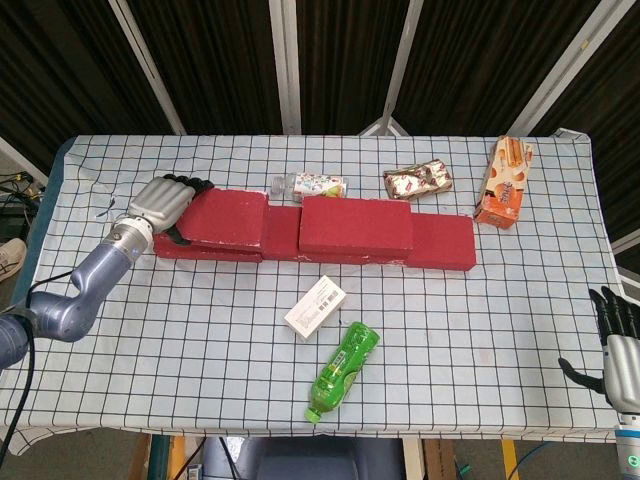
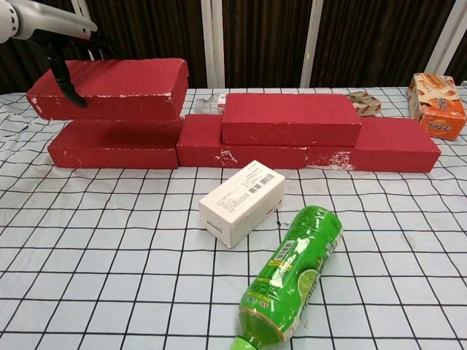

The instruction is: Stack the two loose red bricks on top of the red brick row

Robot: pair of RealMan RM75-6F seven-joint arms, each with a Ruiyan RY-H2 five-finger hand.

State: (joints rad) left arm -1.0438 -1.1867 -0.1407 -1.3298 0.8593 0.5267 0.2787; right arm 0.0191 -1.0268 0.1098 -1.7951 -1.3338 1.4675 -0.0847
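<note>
A table covered in a white cloth with a black grid fills both views. Across its middle runs the red brick row, 3 bricks laid end to end from left to right.

1 loose red brick, the stacked brick, lies flat on top of the row, over its middle and right part.

The held brick sits above the left end of the row. In the chest view the held brick appears level, just over the left bottom brick, with a dark shadow under it; whether it touches the row cannot be told.

The left hand grips the held brick at its left end, fingers wrapped over the top edge and a dark thumb down the near face. In the chest view the left hand shows at the upper left corner.

The right hand hangs off the table's near right corner, fingers spread apart and holding nothing.

A green bottle lies on its side near the front edge. An orange carton stands at the far right. A white box lies between the row and the bottle. Behind the row lie a small clear bottle and a shiny packet.
</note>
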